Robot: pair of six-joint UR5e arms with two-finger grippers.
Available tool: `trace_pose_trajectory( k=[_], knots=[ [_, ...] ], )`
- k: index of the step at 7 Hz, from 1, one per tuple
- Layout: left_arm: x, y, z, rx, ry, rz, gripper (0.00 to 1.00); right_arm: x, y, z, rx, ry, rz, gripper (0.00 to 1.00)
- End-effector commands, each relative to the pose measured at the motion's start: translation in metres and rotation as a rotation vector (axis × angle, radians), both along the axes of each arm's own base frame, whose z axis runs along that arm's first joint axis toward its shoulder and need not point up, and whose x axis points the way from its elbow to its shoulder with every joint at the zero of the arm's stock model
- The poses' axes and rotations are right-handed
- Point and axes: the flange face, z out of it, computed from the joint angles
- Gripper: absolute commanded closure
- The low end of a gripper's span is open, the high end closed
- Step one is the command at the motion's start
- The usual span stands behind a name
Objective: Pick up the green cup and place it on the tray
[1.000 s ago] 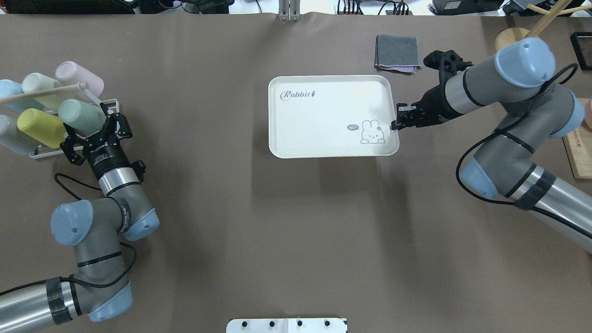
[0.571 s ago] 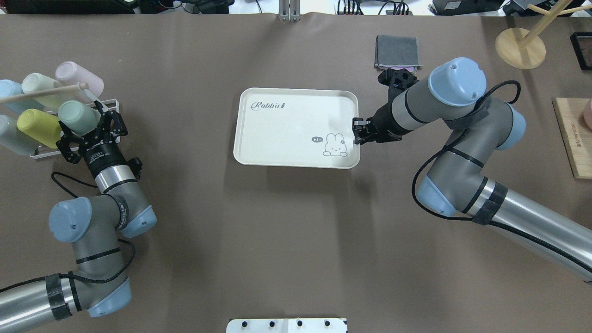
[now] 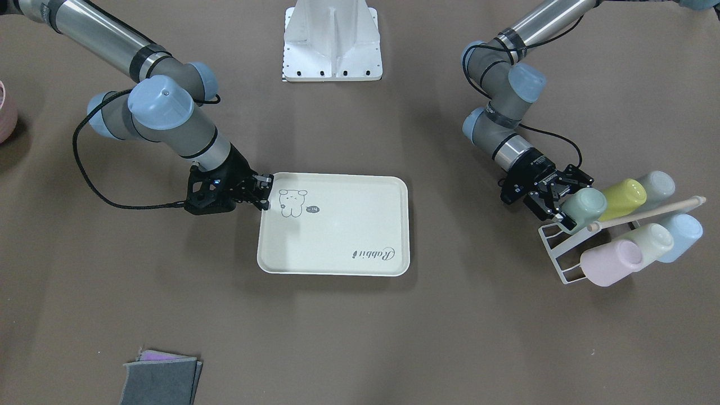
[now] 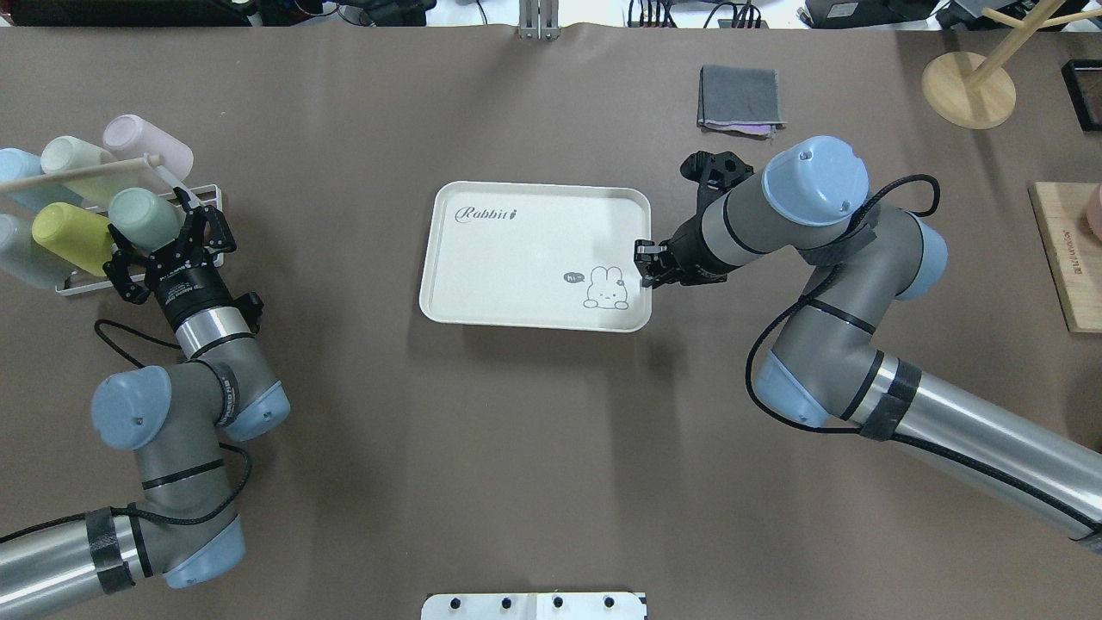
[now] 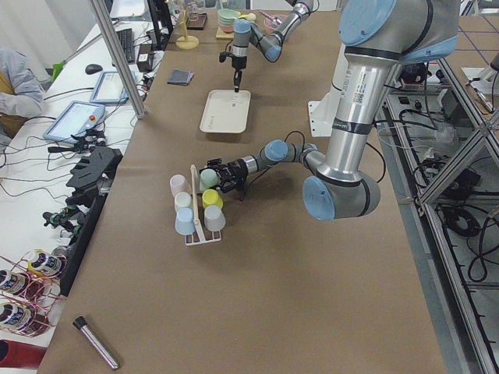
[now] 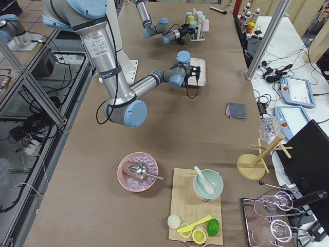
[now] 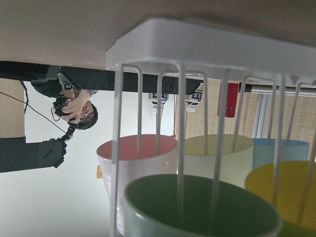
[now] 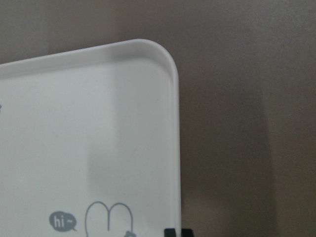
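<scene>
The green cup [image 4: 140,215] hangs upside down on a white wire rack [image 4: 205,191] at the table's left, its mouth toward the rack's base. My left gripper [image 4: 155,241] is open, one finger on each side of the cup. Through the rack wires the left wrist view looks into the cup [image 7: 202,210]. The cream tray [image 4: 516,258] is held above mid-table. My right gripper [image 4: 644,263] is shut on the tray's right rim beside the rabbit drawing [image 3: 264,191]. The right wrist view shows that corner of the tray [image 8: 98,123].
The rack also holds a lime cup [image 4: 73,237], pink, cream, blue and pale cups, and a wooden dowel [image 4: 77,172]. A folded grey cloth [image 4: 739,96], a wooden stand [image 4: 968,90] and a wooden board [image 4: 1067,258] sit far right. A person [image 7: 79,106] appears in the left wrist view.
My right gripper has carried the tray lower, leftward and nearer to me, away from the grey cloth. My left gripper has shifted slightly left and stays open at the green cup.
</scene>
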Motion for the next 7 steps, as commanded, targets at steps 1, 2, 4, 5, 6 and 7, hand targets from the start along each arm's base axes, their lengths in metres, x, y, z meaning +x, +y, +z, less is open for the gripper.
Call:
trace_pose_trajectory(
  k=[1,2,4,5,6,7],
  knots=[
    [-0.001,-0.001,-0.002,0.005,0.009,-0.004,0.03,-0.016,0.015,0.001,0.02,0.007,-0.009,1.0],
    [-0.001,-0.001,-0.004,0.006,0.012,-0.006,0.05,-0.018,0.018,0.004,0.023,0.012,-0.015,1.0],
    [-0.005,0.001,-0.01,0.01,0.02,-0.007,0.11,-0.019,0.019,0.009,0.027,0.019,-0.012,1.0],
    [-0.006,0.001,-0.011,0.009,0.018,-0.007,0.18,-0.019,0.02,0.01,0.026,0.02,-0.012,1.0],
    [-0.006,0.002,-0.011,0.005,0.011,-0.007,0.37,-0.019,0.02,0.011,0.024,0.023,-0.013,1.0],
    [-0.008,0.003,-0.014,0.007,0.015,-0.007,0.62,-0.019,0.02,0.011,0.024,0.023,-0.013,0.89]
  ],
)
